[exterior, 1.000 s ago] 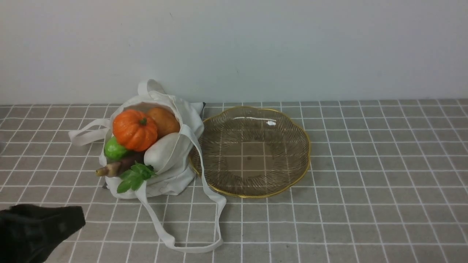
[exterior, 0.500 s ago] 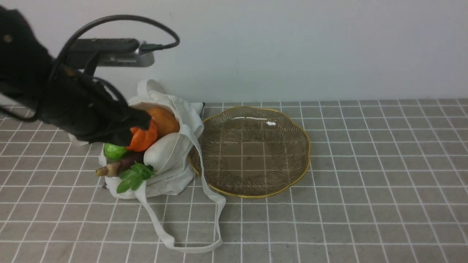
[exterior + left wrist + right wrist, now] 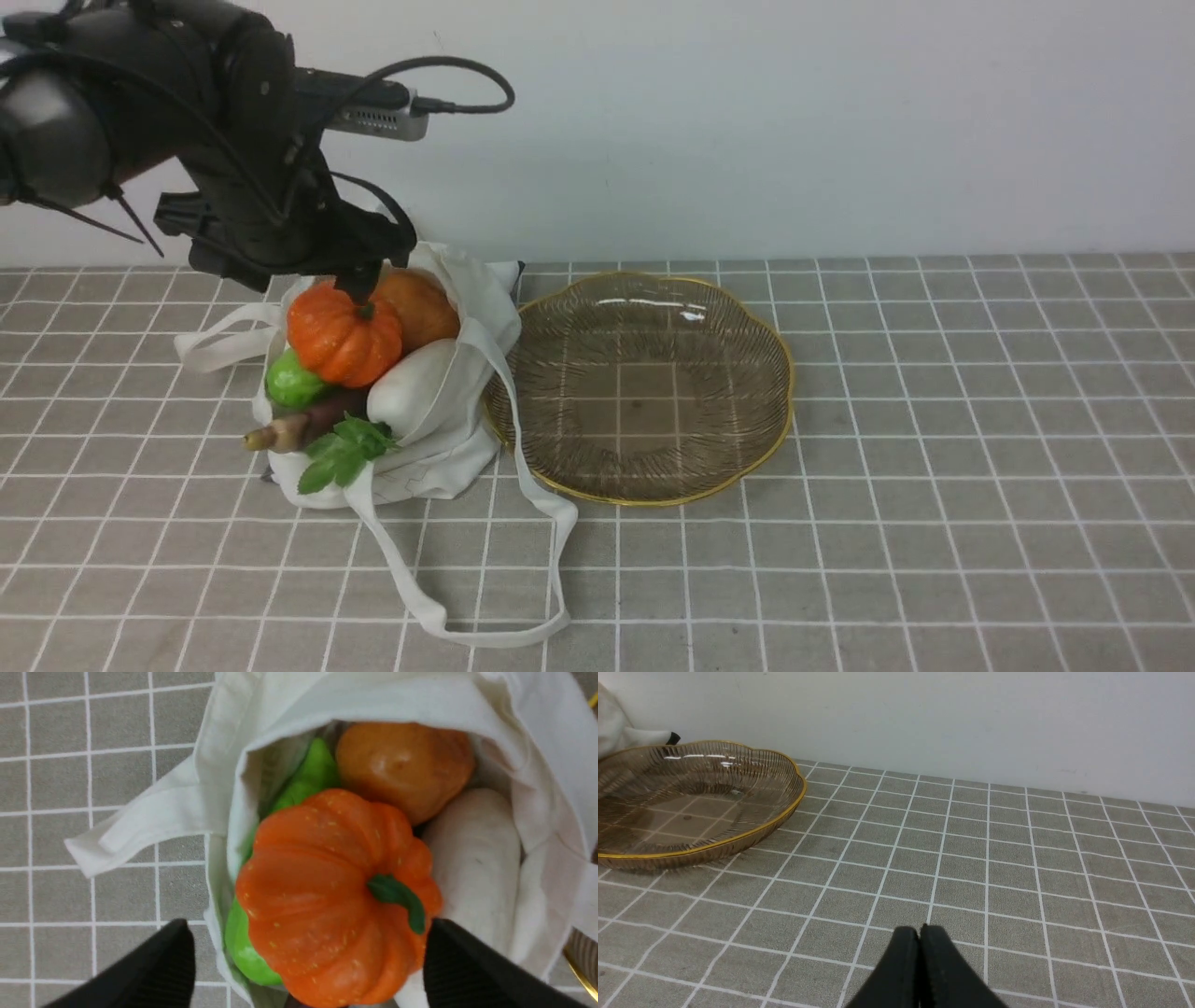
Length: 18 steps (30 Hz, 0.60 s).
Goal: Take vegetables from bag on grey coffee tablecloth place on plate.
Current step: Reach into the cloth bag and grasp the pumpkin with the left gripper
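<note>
The off-white bag (image 3: 439, 420) lies open on the grid tablecloth (image 3: 934, 467), left of the plate (image 3: 653, 501). In its mouth sit the orange pumpkin (image 3: 344, 336), the potato (image 3: 420, 306), the green gourd (image 3: 291, 381), the purple-brown root (image 3: 294, 427) and the leafy sprig (image 3: 344, 453). My left gripper (image 3: 313, 285) hangs open just over the pumpkin. In the left wrist view its gripper (image 3: 308, 952) straddles the pumpkin (image 3: 327, 882), with the potato (image 3: 402, 765) beyond. My right gripper (image 3: 920, 933) is shut and empty, low over bare cloth, right of the plate (image 3: 691, 851).
The bag's long strap (image 3: 485, 635) loops forward over the cloth toward the near edge. Another strap (image 3: 219, 341) lies to the bag's left. A white rounded bulge (image 3: 472, 858) lies beside the pumpkin inside the bag. A pale wall stands right behind bag and plate.
My left arm came from the near left corner, swung across the bag and now stands behind and above the pumpkin, which shows fully again. Bag, vegetables and plate have not moved.
</note>
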Tool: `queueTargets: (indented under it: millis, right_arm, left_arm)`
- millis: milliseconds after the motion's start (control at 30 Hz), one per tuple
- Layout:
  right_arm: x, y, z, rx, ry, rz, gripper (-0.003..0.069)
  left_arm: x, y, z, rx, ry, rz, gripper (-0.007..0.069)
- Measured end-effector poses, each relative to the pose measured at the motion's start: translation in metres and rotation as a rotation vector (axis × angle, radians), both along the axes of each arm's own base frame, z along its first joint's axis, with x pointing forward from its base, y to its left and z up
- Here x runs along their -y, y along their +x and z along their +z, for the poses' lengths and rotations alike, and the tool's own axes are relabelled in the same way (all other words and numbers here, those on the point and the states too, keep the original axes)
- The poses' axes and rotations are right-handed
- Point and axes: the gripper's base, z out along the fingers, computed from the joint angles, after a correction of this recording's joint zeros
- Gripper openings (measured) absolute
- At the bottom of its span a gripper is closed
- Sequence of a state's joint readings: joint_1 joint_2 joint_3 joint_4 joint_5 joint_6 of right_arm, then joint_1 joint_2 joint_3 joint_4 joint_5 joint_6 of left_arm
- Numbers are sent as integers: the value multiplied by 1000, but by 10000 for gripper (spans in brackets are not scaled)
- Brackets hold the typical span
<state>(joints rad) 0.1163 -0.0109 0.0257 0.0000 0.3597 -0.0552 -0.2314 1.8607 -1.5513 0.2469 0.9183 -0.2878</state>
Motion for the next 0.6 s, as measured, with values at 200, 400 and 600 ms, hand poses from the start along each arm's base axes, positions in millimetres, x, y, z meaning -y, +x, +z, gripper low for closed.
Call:
queueTargets:
  millis: [200,400,600]
  right_arm:
    - [0,0,0,0,0,0,-15]
    - [0,0,0,0,0,0,-15]
    - [0,0,0,0,0,0,-15]
  left_arm:
    - [2,9,-11,31,-31,48,671]
    - [3,15,-24,22,-54,111,664]
    - [4,20,-37,7,-51,115,632]
